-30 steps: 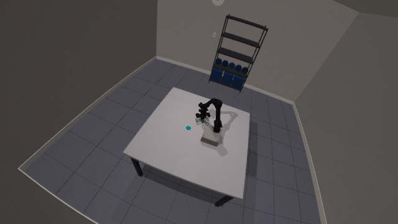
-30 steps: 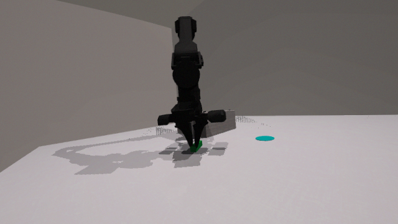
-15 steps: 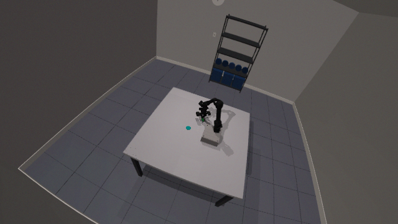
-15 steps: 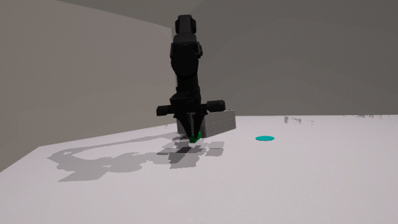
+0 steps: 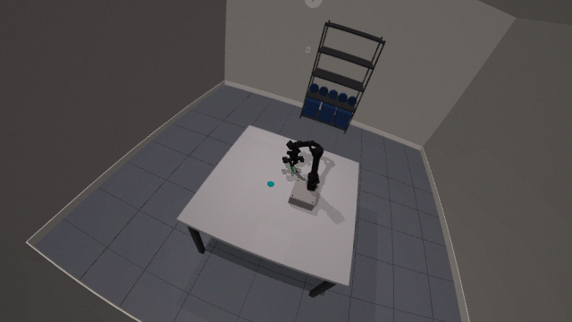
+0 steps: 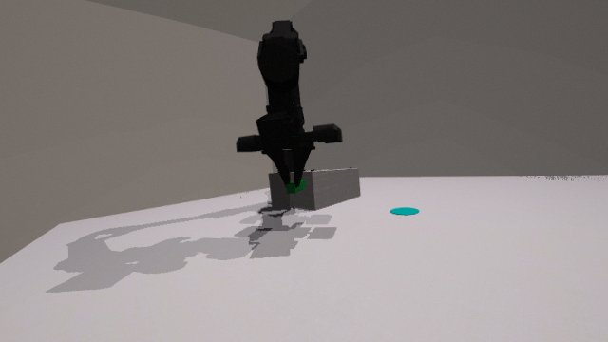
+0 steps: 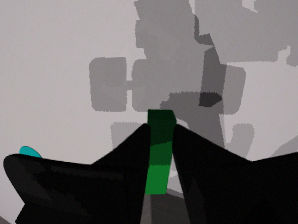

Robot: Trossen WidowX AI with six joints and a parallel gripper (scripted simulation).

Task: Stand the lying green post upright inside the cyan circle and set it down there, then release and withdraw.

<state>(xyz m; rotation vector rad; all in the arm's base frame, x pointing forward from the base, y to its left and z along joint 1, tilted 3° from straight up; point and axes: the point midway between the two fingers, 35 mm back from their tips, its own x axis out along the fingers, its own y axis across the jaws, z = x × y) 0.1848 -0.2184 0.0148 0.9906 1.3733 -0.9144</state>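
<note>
Presently the gripper (image 5: 292, 166) (image 6: 293, 184) (image 7: 160, 129) grips the green post (image 5: 292, 169) (image 6: 295, 186) (image 7: 159, 150) between its fingertips, raised above the table (image 5: 250, 201) (image 6: 380, 275) (image 7: 45, 75). The post's long axis lies roughly level, crossing between the fingers, so it probably needs tipping upright. Well apart, to the right in the exterior view, lies the cyan circle (image 5: 271, 183) (image 6: 405, 211) (image 7: 30, 151).
</note>
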